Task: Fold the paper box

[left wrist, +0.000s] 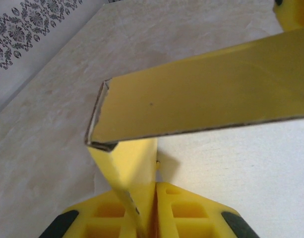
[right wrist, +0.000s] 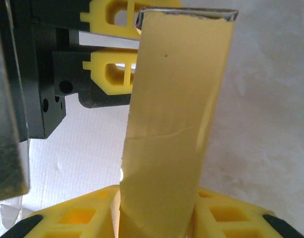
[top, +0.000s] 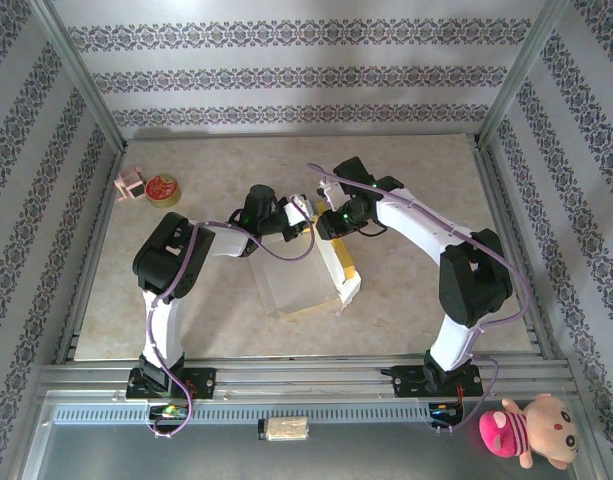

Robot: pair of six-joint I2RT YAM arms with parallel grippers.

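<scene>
The left end effector (top: 298, 216) is almost fully closed. In its wrist view the yellow fingers (left wrist: 186, 213) pinch a thin upright yellow flap of the box (left wrist: 206, 94) between them. A longer yellow wall of the box crosses just beyond the fingertips, running off to the right, with a folded corner right above the grip.

The right end effector (top: 324, 224) is partly open. In its wrist view a broad yellow strip of the box (right wrist: 176, 89) rises between its fingers (right wrist: 77, 218), which sit against the strip's two sides, so it appears to be gripping it. The left end effector (right wrist: 112, 42) is just beyond the strip's far end and to the left.

From above, the two end effectors meet tip to tip at the box's far edge. The white sheet (top: 301, 285) lies flat on the worktop (top: 416, 180), on the near side of both. Its yellow side wall runs back from the right end effector toward the arm bases. A red tin (top: 162, 188) sits well to the left of the left end effector.
</scene>
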